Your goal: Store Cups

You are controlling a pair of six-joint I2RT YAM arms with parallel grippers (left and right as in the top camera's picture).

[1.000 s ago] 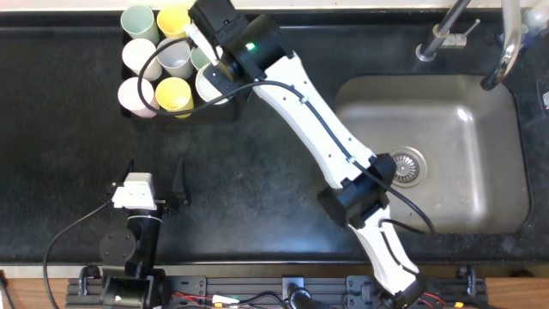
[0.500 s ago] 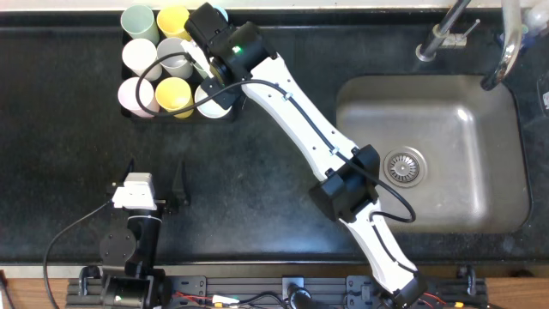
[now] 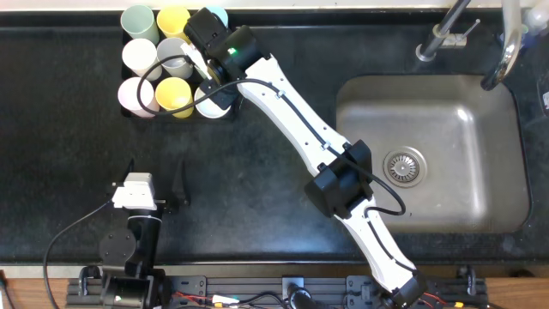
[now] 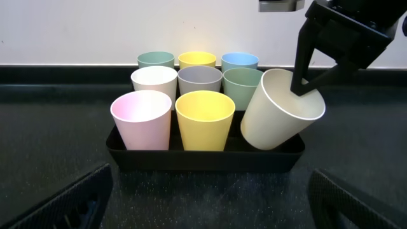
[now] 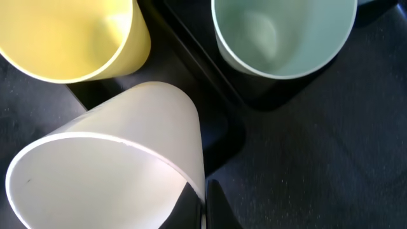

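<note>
A black tray (image 3: 225, 115) at the counter's back left holds several pastel cups. A cream cup (image 3: 212, 100) hangs tilted over the tray's front right corner, next to a yellow cup (image 3: 174, 94), with my right gripper (image 3: 206, 74) shut on its rim. In the left wrist view the cream cup (image 4: 280, 113) leans on the tray (image 4: 203, 159) with the right gripper (image 4: 301, 83) above it. The right wrist view has the cream cup (image 5: 108, 162) beside the yellow cup (image 5: 70, 35) and a green cup (image 5: 280, 32). My left gripper (image 3: 155, 173) rests open near the front left, well short of the tray.
A steel sink (image 3: 429, 94) with a faucet (image 3: 446, 34) takes up the right side. The dark counter (image 3: 249, 189) stretches between the tray and the arm bases. A pink cup (image 4: 141, 119) stands at the tray's front left corner.
The right arm has shifted slightly left and toward the front, bringing the tilted cream cup lower onto the tray's front right corner. The left arm has not moved.
</note>
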